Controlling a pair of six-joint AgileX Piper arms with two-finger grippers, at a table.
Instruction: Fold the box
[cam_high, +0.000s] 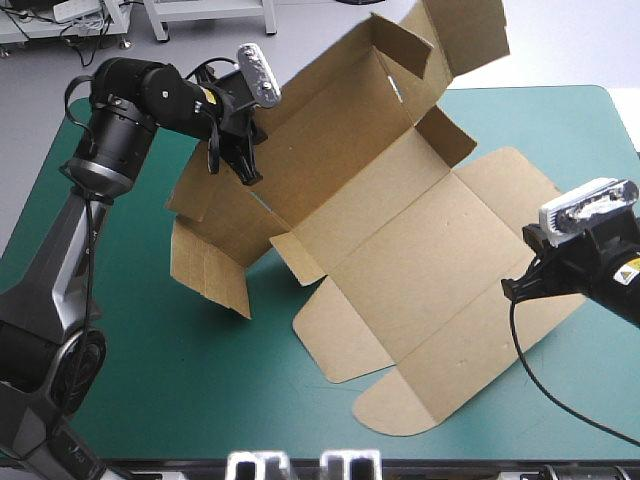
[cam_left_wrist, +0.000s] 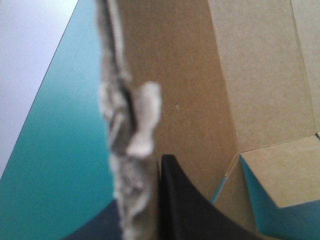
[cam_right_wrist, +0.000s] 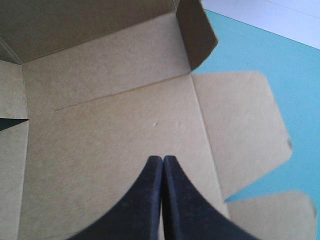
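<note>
High view: left tool (cam_high: 248, 172) pinches the raised side of the box (cam_high: 400, 250); right tool (cam_high: 512, 288) is closed, empty. A weak pinch could let that side flop down.

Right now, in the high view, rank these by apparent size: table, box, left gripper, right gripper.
1. table
2. box
3. left gripper and right gripper: look alike; the left is farther from the camera, so unranked.

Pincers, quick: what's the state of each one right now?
Left pincer: closed on the box, at its raised wall.
Right pincer: closed, no board between its fingers.
</note>
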